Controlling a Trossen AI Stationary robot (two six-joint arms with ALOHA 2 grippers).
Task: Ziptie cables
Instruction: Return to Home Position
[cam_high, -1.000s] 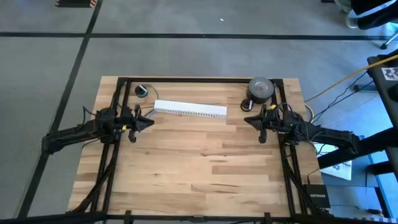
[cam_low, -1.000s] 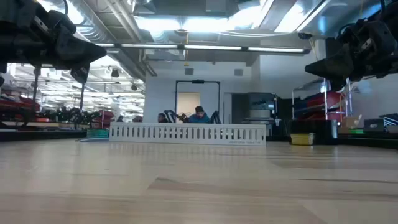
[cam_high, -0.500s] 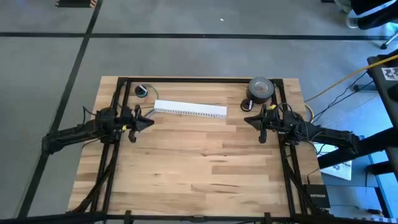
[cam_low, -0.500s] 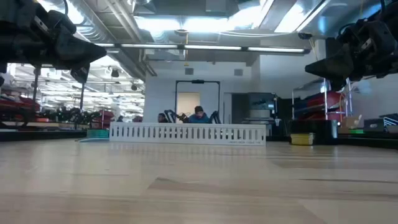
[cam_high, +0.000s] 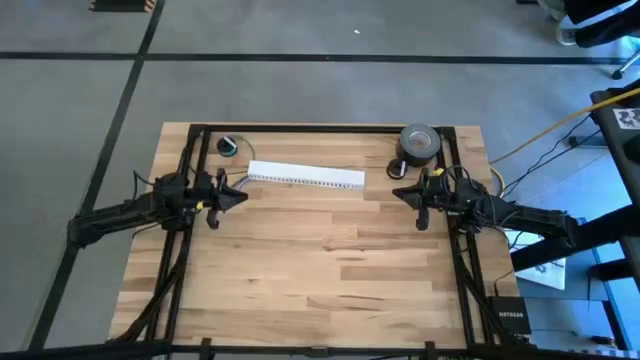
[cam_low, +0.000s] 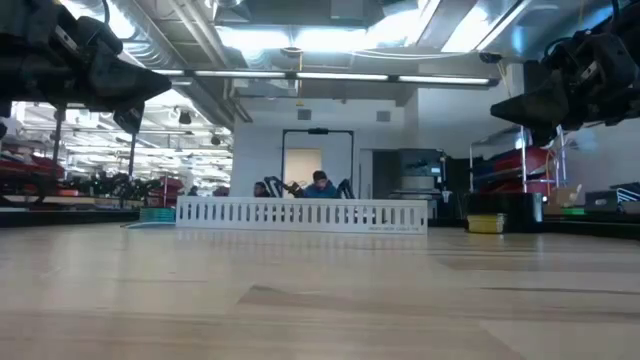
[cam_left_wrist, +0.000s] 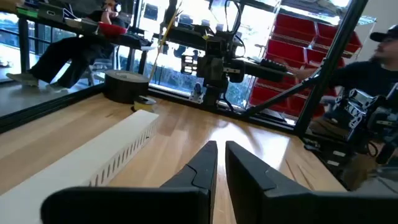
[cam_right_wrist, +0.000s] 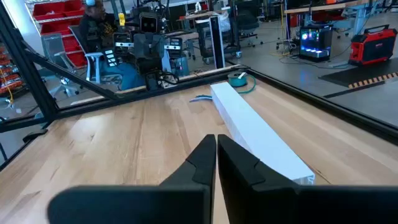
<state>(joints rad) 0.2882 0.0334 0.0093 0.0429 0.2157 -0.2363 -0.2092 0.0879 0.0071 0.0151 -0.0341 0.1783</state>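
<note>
1. Pale wood planks form the table (cam_high: 320, 290); its near half is bare.
2. The left gripper (cam_high: 232, 196) hangs above the table's left edge and points toward the middle. Its fingers are drawn together with only a thin slit between them, and they grip nothing.
3. The right gripper (cam_high: 397, 193) hangs above the right edge, facing the left one across the table. Its fingers are pressed together and grip nothing.
4. The white cable duct (cam_high: 305, 176) lies flat on the far half of the table, between the two grippers and slightly beyond them. It touches neither gripper. Its slotted side wall shows in the low view.
5. The cables (cam_right_wrist: 200, 98) show only as a few thin grey strands on the wood, just at the duct's left end. The rest is hidden in the duct. The ziptie cannot be made out.
6. A grey tape roll (cam_high: 419, 142) stands near the far right corner, and a small green coil (cam_high: 229, 147) lies near the far left corner.
7. Beyond the table, a seated person (cam_low: 320, 184) shows above the duct in the low view.
</note>
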